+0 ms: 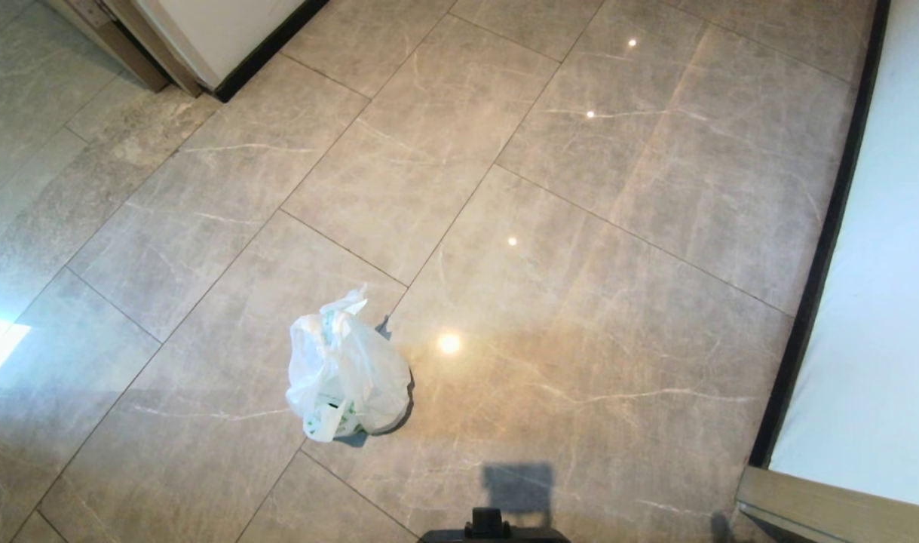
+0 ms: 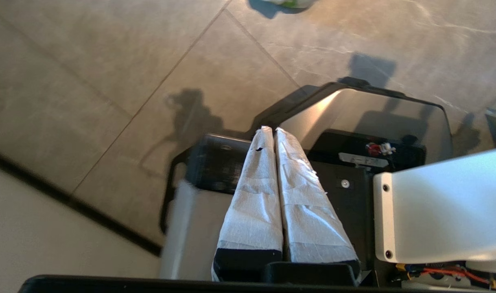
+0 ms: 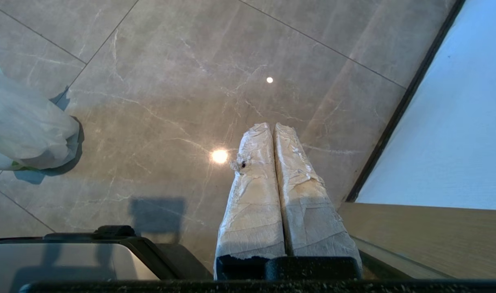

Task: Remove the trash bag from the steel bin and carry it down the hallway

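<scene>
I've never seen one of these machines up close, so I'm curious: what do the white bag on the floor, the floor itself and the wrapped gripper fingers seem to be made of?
The trash bag: thin white plastic film, crinkled and slightly see-through, with green print.
The floor: glossy grey-beige tiles, probably polished stone or ceramic; veins, grout lines and lamp reflections show.
The left gripper fingers: wrapped in wrinkled white tape, perhaps cloth.

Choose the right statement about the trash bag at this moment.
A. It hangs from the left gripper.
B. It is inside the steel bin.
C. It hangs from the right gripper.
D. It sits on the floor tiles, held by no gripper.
D: the trash bag sits on the floor, while the left gripper and the right gripper are both shut on nothing, away from it.
</scene>
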You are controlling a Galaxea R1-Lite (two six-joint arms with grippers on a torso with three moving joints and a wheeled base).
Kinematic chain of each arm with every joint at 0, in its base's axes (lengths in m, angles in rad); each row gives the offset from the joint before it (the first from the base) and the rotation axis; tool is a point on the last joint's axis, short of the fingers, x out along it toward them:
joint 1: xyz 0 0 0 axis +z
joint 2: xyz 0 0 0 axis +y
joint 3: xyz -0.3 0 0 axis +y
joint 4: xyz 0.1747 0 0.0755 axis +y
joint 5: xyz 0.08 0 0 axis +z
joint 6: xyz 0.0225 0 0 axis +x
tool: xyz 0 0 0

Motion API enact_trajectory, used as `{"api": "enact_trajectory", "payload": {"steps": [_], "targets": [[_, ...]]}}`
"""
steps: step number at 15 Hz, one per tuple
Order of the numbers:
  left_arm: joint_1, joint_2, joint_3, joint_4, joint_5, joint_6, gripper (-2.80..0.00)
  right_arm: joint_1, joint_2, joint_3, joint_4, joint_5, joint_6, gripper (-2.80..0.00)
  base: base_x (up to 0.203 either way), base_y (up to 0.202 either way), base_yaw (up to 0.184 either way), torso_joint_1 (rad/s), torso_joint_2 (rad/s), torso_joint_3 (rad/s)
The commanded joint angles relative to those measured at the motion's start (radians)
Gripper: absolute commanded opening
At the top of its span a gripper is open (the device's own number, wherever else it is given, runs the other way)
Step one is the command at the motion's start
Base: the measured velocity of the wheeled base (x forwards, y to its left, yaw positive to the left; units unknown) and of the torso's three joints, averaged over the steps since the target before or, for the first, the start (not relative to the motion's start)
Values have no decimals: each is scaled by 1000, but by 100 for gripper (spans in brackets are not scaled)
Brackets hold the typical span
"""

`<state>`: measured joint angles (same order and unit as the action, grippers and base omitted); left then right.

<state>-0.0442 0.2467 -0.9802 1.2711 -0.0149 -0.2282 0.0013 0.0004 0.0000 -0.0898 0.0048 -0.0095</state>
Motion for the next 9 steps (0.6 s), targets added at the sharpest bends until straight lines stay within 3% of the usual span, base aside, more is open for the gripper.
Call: {"api": "enact_trajectory", "payload": {"steps": [1, 3, 5, 6, 9], "targets": [[23, -97, 55, -9, -31, 22, -280, 0, 0, 38, -1, 0, 0, -280, 0, 0, 0, 0, 0, 0], [34, -233, 154, -37, -47, 75, -280, 0, 0, 37, -1, 1, 0, -280, 0, 0, 0, 0, 0, 0], [41, -253, 248, -101, -41, 96, -280, 0, 0, 38, -1, 1, -1, -280, 0, 0, 0, 0, 0, 0], [43, -251, 311, -231, -36, 96, -280, 0, 0, 37, -1, 1, -1, -280, 0, 0, 0, 0, 0, 0], [45, -247, 619, -792, -15, 109, -280, 0, 0, 38, -1, 1, -1, -280, 0, 0, 0, 0, 0, 0]]}}
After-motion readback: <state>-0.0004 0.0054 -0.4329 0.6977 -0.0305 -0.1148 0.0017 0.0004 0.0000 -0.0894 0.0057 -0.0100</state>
